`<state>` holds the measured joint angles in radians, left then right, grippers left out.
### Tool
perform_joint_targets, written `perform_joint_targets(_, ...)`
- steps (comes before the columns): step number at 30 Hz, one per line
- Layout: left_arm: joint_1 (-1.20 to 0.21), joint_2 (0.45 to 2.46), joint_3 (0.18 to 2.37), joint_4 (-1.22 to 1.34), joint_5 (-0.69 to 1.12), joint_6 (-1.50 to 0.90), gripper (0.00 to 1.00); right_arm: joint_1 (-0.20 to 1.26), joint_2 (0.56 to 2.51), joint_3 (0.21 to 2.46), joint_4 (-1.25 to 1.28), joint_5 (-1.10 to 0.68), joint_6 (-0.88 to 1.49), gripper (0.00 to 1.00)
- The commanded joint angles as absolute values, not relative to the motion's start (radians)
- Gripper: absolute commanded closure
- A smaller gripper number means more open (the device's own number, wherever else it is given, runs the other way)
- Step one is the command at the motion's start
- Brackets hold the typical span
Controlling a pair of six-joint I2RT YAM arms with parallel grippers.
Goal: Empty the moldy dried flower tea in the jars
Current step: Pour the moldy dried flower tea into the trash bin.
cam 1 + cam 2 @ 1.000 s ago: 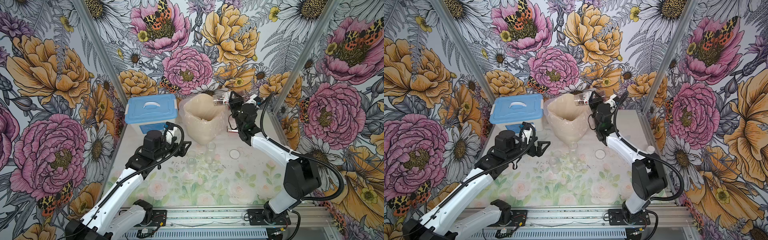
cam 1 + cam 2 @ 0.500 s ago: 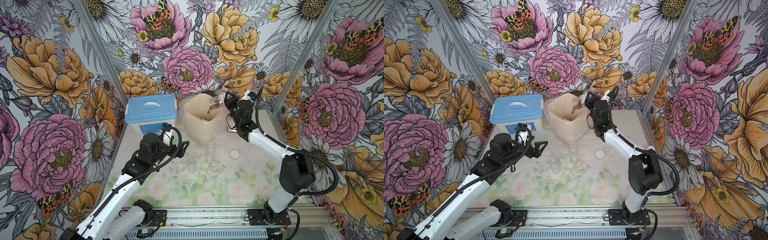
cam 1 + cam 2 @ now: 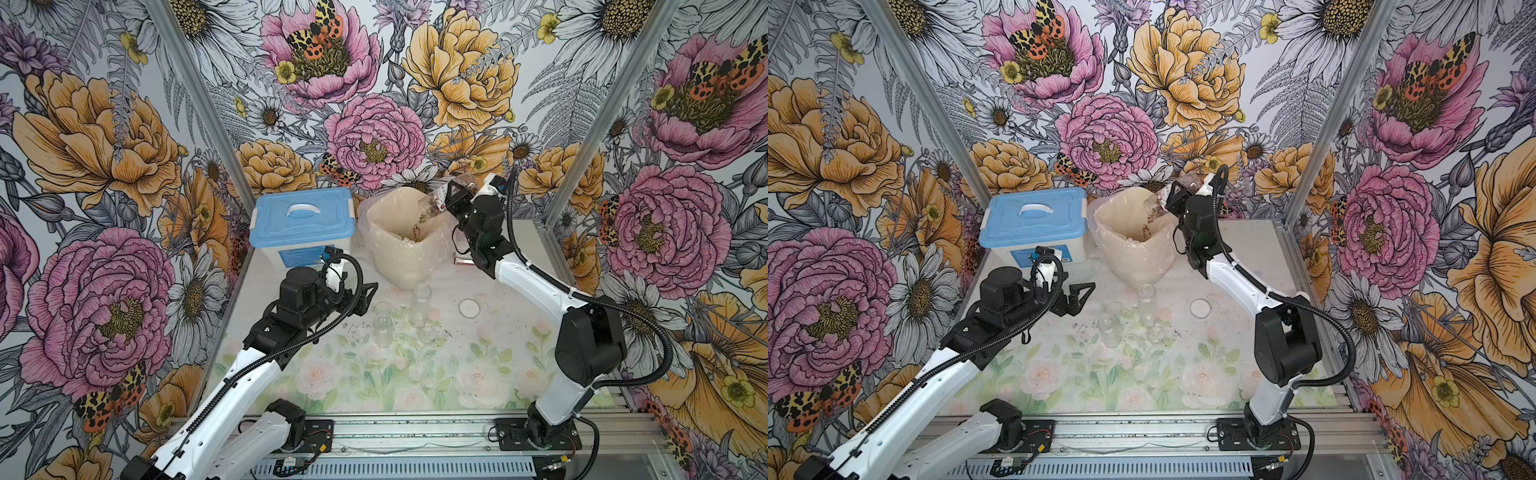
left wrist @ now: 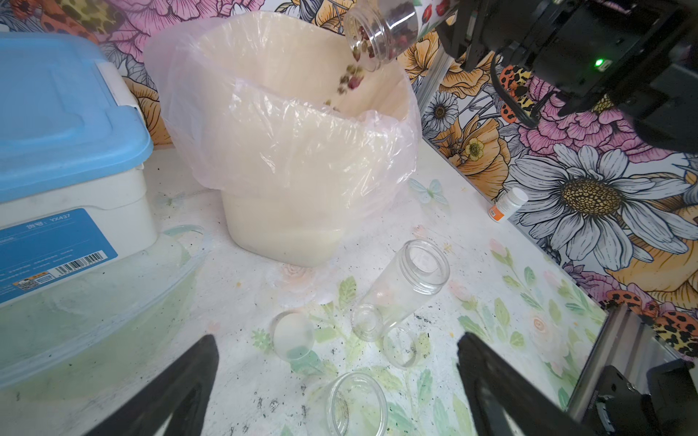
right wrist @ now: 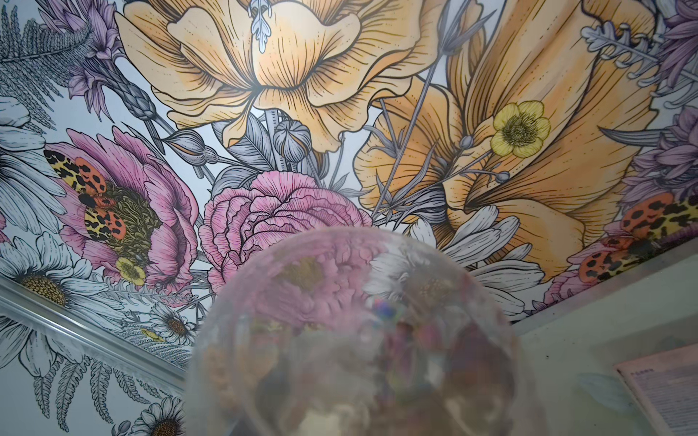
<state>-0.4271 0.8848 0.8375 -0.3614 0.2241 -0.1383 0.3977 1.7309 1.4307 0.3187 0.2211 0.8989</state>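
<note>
My right gripper (image 3: 454, 198) (image 3: 1173, 198) is shut on the labelled jar (image 3: 432, 203) (image 3: 1154, 203) (image 4: 381, 34), tipped mouth-down over the bag-lined cream bin (image 3: 405, 249) (image 3: 1133, 253) (image 4: 287, 151). Reddish dried flower tea (image 4: 349, 79) (image 3: 1146, 228) falls from its mouth into the bin. The jar's blurred body (image 5: 355, 339) fills the lower middle of the right wrist view and hides the fingers. Two plain clear jars (image 3: 422, 293) (image 3: 382, 328) (image 4: 408, 287) (image 4: 357, 404) stand empty in front of the bin. My left gripper (image 3: 365, 296) (image 3: 1079, 291) (image 4: 336, 339) hovers open beside them, holding nothing.
A blue-lidded white storage box (image 3: 303, 220) (image 4: 64, 124) stands left of the bin. A round white lid (image 3: 468, 308) and clear lids (image 4: 292, 334) lie near the jars, with dark crumbs around them. A small orange-labelled bottle (image 4: 506, 205) stands by the right wall. Pink paper (image 5: 664, 389) lies behind.
The right gripper has tipped the labelled jar from level to mouth-down over the bin, and tea now spills out. The left arm has barely shifted.
</note>
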Motion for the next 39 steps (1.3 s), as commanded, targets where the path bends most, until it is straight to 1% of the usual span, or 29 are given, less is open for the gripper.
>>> perform_joint_targets(1, -0.417, 0.877, 0.825, -0.345, 0.210, -0.123, 0.01, 0.396, 1.745, 1.482, 0.316, 0.201, 0.831, 0.70)
perform_joint_targets(14, -0.410, 0.884, 0.825, -0.345, 0.220, -0.127, 0.01, 0.426, 1.767, 1.538, 0.268, 0.193, 0.611, 0.70)
perform_joint_targets(23, -0.405, 0.887, 0.826, -0.345, 0.221, -0.129, 0.01, 0.508, 1.816, 1.638, 0.174, 0.208, 0.285, 0.70)
perform_joint_targets(28, -0.404, 0.888, 0.825, -0.345, 0.221, -0.130, 0.01, 0.588, 1.858, 1.690, 0.131, 0.274, 0.017, 0.70)
perform_joint_targets(37, -0.400, 0.888, 0.824, -0.345, 0.222, -0.130, 0.01, 0.648, 1.927, 1.742, 0.127, 0.390, -0.280, 0.70)
perform_joint_targets(39, -0.400, 0.888, 0.824, -0.345, 0.224, -0.130, 0.01, 0.651, 1.934, 1.756, 0.129, 0.423, -0.313, 0.70)
